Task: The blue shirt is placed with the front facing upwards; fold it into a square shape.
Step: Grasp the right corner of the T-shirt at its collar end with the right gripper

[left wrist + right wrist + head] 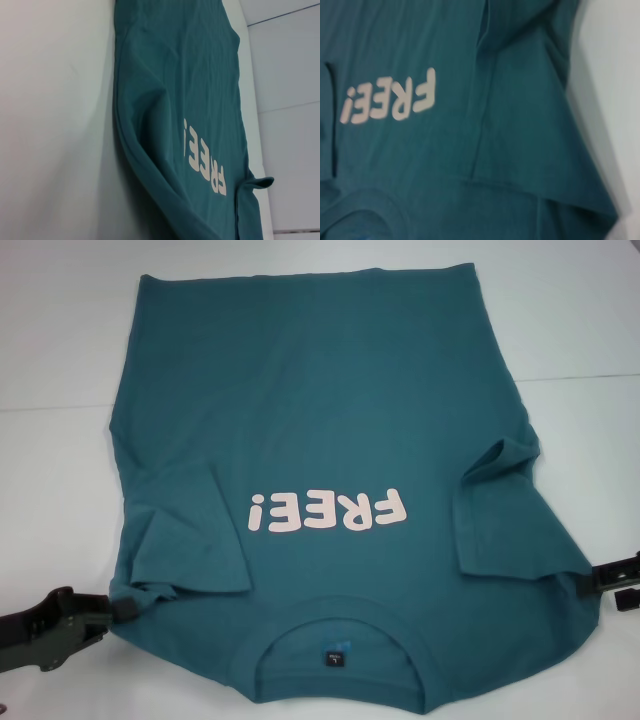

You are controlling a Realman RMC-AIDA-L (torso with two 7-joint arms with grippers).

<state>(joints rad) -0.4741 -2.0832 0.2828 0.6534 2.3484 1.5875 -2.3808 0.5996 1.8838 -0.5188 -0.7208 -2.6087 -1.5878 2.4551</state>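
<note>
blue shirt (330,430) face-up on tabletop (60,360), sleeves folded inward, left gripper (118,608) pinching one shoulder edge, right gripper (592,578) at the other, its jaws' state unclear

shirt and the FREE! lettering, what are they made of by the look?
Blue shirt: looks like soft matte knit, likely cotton; it creases limply at the folded sleeves, with a ribbed collar. FREE! lettering: flat pale pink print, probably ink or transfer film, opaque with crisp edges.

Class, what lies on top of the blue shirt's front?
Both sleeves are folded inward over the blue shirt, flanking the pink print, which stays uncovered. What the sleeves cover is hidden.
</note>
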